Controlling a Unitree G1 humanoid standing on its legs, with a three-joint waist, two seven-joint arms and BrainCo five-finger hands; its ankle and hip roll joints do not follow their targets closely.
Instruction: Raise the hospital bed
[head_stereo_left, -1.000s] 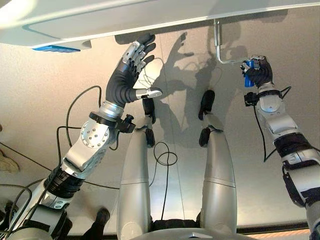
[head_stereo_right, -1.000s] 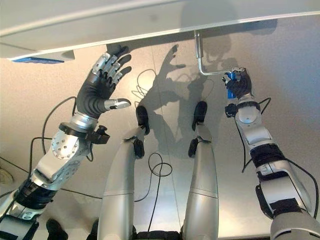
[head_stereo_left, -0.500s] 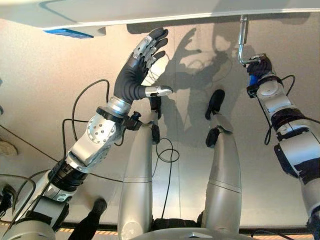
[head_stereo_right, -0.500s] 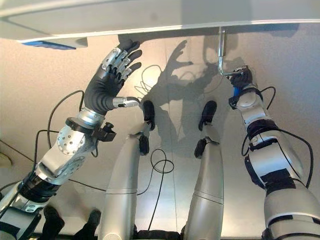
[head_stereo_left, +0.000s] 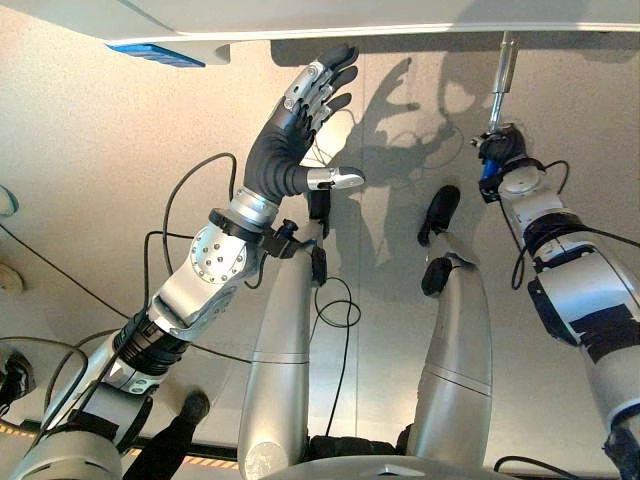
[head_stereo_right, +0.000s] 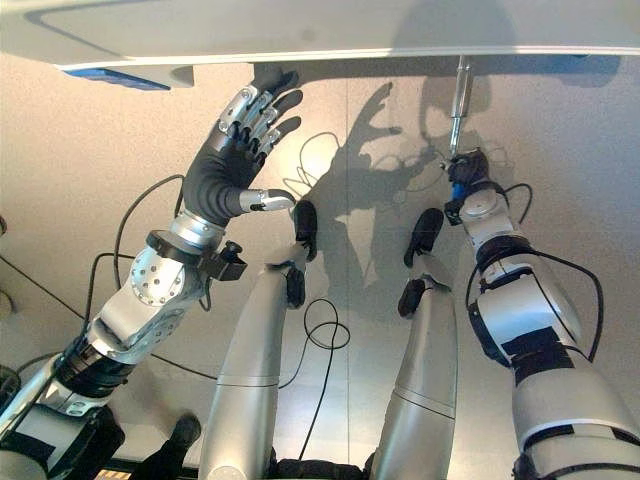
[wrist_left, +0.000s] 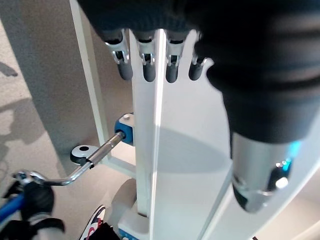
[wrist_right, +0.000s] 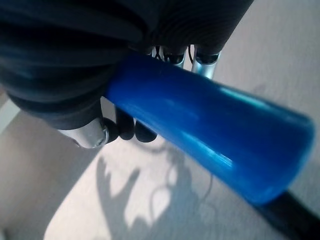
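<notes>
Hospital bed (head_stereo_left: 330, 18): pale frame edge along the far side of the head views, just beyond both robot hands; mostly cut off, only the underside rim and a blue fitting (head_stereo_left: 155, 54) visible.
Crank (head_stereo_left: 500, 85): metal rod hanging from the bed frame, ending at the right robot hand; bend hidden behind the fingers in the head views, seen as a bent rod in the left wrist view (wrist_left: 92, 160).
Crank handle (wrist_right: 210, 132): blue grip, lying across the right palm; far end in full view.
Right robot hand (head_stereo_left: 497, 152): fingers curled tight round the blue handle, directly below the rod.
Left robot hand (head_stereo_left: 290, 130): fingers straight and spread, thumb out, tips at the bed's pale edge; contact hard to judge.
Floor (head_stereo_left: 90, 200): beige, beneath both arms.
</notes>
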